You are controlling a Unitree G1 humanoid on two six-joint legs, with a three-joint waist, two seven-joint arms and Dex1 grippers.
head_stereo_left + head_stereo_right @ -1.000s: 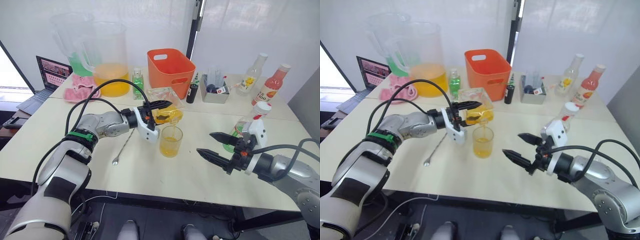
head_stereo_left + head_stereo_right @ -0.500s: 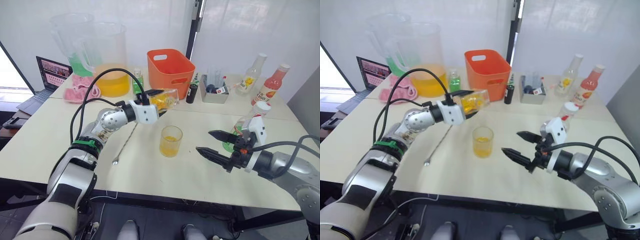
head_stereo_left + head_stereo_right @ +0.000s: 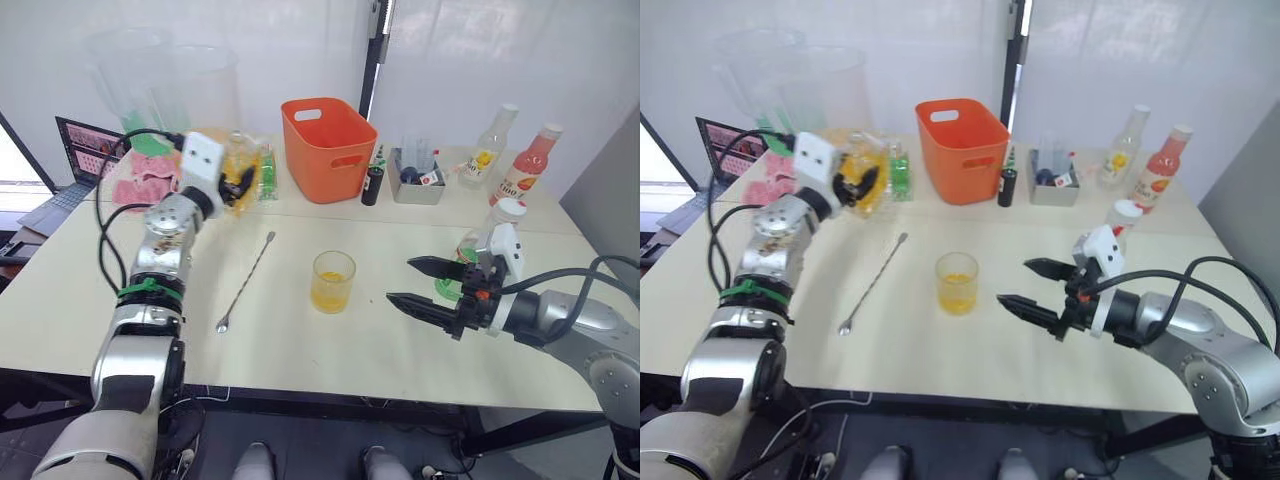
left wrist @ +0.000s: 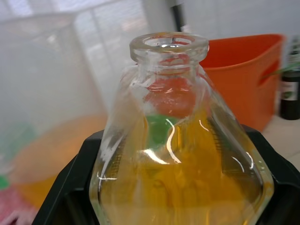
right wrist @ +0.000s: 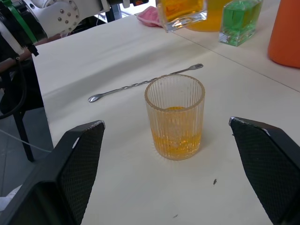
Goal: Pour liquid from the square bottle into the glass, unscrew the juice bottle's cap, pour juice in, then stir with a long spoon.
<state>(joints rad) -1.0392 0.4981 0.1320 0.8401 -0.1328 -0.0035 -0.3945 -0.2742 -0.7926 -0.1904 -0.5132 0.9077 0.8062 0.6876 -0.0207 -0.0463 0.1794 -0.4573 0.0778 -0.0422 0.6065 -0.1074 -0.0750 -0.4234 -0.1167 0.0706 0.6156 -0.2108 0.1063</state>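
Left pincer (image 3: 236, 178) is clamped on the square bottle (image 3: 243, 166), held up off the worktop (image 3: 330, 350) at the far left, in front of the big pitchers. In the left wrist view the bottle (image 4: 180, 154) sits between both black fingers, neck open with no cap, amber liquid filling the lower body.

Right pincer (image 3: 418, 284) is spread wide, holding nothing, well above the worktop to the right of the glass (image 3: 332, 281). Its tips point at the glass but stay apart from it. In the right wrist view the two fingers (image 5: 79, 154) flank the glass (image 5: 176, 117) with clear gaps on both sides.

The glass stands upright near mid-worktop, ribbed, with a shallow layer of orange liquid at the bottom.

The long spoon (image 3: 246, 282) lies flat on the worktop left of the glass, running diagonally, bowl end toward the near edge. Nothing touches it.

The juice bottle (image 3: 478, 252), white cap on, stands just behind the right pincer and is partly hidden by the wrist.

Back row: orange basket (image 3: 325, 148), a small green bottle (image 3: 265, 170) beside the square bottle, a dark slim bottle (image 3: 372, 184), a grey tray of small items (image 3: 417, 186), a clear bottle with a yellow label (image 3: 488, 154), and a pink-red bottle (image 3: 530, 165). A laptop (image 3: 70, 170) and a pink cloth (image 3: 135, 188) sit at the far left.
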